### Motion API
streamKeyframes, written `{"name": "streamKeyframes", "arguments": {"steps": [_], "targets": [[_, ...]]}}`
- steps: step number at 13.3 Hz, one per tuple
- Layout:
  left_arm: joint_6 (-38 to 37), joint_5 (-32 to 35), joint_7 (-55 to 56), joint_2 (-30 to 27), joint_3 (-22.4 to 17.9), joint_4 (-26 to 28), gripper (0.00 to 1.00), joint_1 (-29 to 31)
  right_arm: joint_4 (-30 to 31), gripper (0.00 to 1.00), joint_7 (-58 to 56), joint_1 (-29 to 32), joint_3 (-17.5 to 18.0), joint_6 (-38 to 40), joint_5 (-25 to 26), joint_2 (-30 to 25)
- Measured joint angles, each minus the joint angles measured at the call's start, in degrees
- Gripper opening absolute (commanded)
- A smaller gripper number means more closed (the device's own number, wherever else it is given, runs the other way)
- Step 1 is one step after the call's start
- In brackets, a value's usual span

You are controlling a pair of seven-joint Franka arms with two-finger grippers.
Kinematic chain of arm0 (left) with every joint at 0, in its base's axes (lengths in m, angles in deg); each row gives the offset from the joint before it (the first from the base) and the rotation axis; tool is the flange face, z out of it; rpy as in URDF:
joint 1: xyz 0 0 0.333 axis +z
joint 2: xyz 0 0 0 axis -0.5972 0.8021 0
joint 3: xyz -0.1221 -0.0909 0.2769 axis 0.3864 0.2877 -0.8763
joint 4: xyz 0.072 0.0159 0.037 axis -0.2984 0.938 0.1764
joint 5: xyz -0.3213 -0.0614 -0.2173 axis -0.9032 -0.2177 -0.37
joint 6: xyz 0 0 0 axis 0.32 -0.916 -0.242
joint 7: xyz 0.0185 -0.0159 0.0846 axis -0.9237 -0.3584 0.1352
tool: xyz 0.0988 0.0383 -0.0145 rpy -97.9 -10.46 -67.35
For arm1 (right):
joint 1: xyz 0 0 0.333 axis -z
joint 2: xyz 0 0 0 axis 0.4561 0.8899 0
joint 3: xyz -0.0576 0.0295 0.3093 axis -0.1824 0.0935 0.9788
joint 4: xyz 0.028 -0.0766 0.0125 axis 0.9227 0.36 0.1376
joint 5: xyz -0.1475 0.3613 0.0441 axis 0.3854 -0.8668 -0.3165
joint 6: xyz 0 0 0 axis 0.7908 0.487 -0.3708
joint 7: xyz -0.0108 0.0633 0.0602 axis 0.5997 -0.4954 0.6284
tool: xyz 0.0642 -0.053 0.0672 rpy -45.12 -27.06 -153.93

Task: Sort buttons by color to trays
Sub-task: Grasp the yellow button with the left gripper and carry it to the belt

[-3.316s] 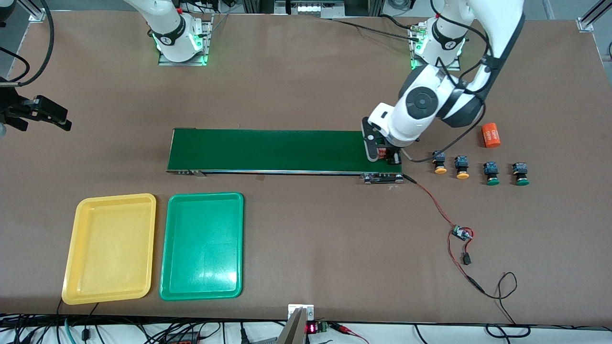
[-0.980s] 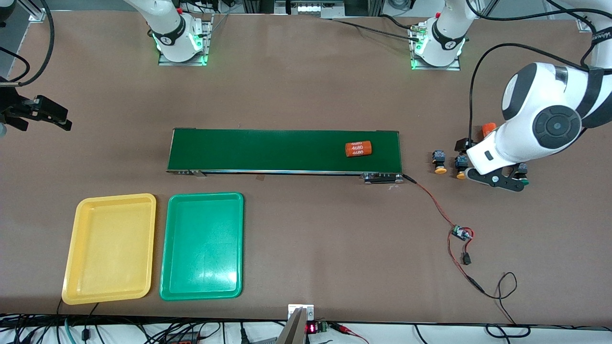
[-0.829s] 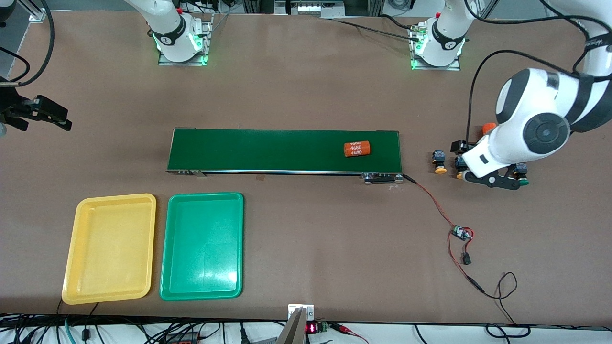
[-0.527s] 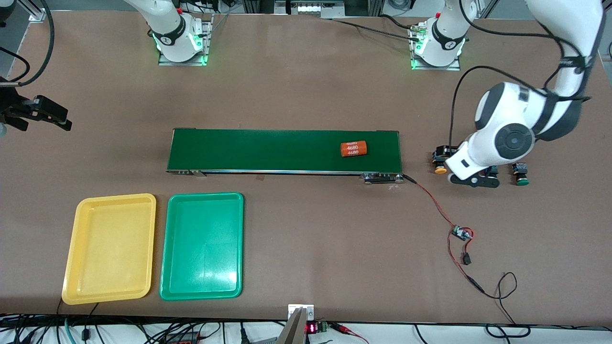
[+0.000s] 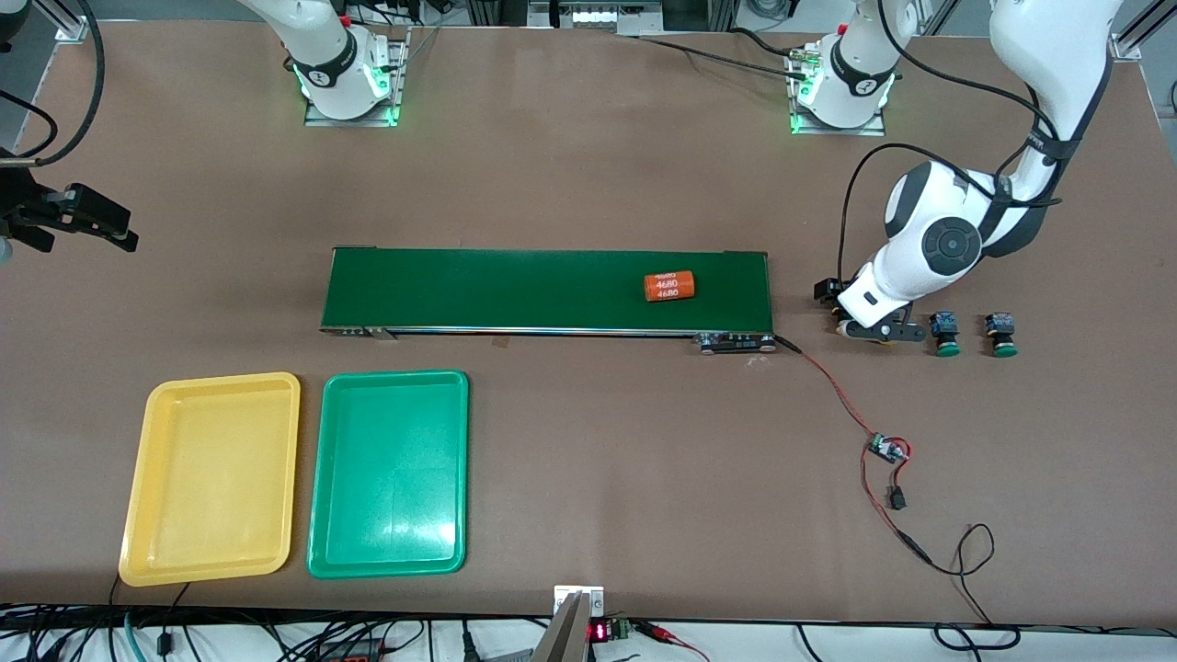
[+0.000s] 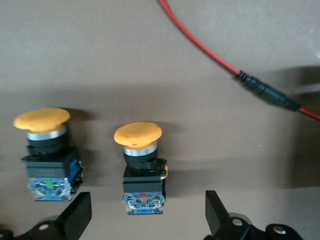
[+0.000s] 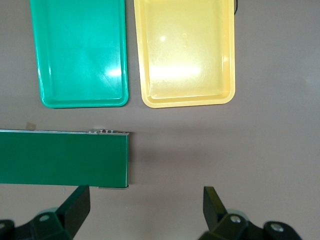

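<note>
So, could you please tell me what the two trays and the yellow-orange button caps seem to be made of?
Yellow tray and green tray: probably glossy moulded plastic, given the bright glare spots. Yellow-orange button caps: likely matte plastic, no shine, each above a metallic-looking silver collar.

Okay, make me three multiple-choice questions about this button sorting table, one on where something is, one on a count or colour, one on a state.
1. Where does the orange cylinder lie?
A. in the yellow tray
B. on the conveyor belt
C. beside the green-capped buttons

2. How many green-capped buttons stand in plain sight in the front view?
A. two
B. three
C. none

3. How is the left gripper?
A. shut on a cable
B. shut on a green button
C. open, one yellow-capped button between its fingers

Answers: 1 B, the cylinder rests on the dark green belt. 2 A, two green caps stand toward the left arm's end. 3 C, the left wrist view shows both fingers spread apart and clear of that button.
</note>
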Motion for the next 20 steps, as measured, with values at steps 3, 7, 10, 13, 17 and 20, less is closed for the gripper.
{"name": "streamKeyframes", "arguments": {"steps": [3,7,10,13,17,20], "targets": [[3.91,0.0,0.03,2.76,-0.05,1.16,0.45,1.38,0.0,1.0,0.0,-0.01,0.07,-0.58,0.0,0.0],[4.38,0.0,0.03,2.94,0.08,0.94,0.17,1.58,0.04,1.0,0.0,0.0,0.08,-1.06,0.01,0.01],[-0.94,0.01,0.02,0.81,0.55,-0.81,0.17,1.59,0.13,1.0,0.0,0.0,0.08,-1.46,0.02,0.07],[-16.49,0.01,0.12,-4.25,4.19,-7.2,0.17,1.55,0.21,1.0,0.0,0.0,0.08,-1.5,0.02,0.08],[-26.69,-4.01,4.19,-6.68,11.69,-14.46,0.17,1.41,0.21,1.0,0.01,0.14,-0.22,0.09,0.02,0.03],[-24.95,-6.11,11.64,-5.09,16.78,-14.57,0.17,-0.35,0.21,1.0,0.01,0.14,-0.27,0.38,0.02,-0.01]]}}
